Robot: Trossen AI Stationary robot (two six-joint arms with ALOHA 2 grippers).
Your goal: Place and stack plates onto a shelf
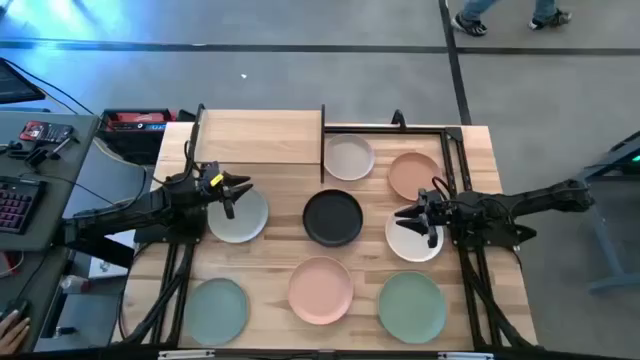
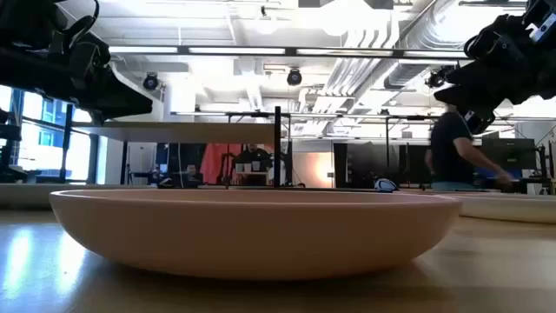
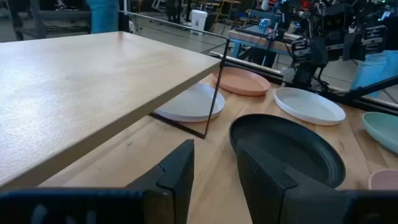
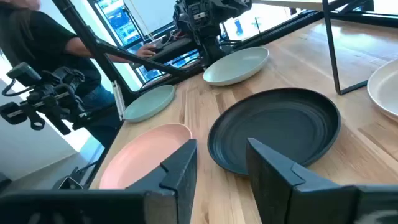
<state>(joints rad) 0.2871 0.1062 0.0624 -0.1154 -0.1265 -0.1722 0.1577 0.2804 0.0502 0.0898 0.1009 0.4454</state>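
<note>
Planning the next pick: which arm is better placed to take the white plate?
Right, probably. The right gripper hangs open over the white plate; the left gripper is across the table over a pale grey-green plate.

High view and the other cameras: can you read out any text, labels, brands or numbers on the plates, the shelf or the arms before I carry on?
No text can be read in any view.
The plates, such as the black plate and pink plate, are plain, with no markings.
The shelf board is bare wood.
The yellow patch by the left gripper is too small to read.
The red device on the side desk is too blurred to read.
</note>
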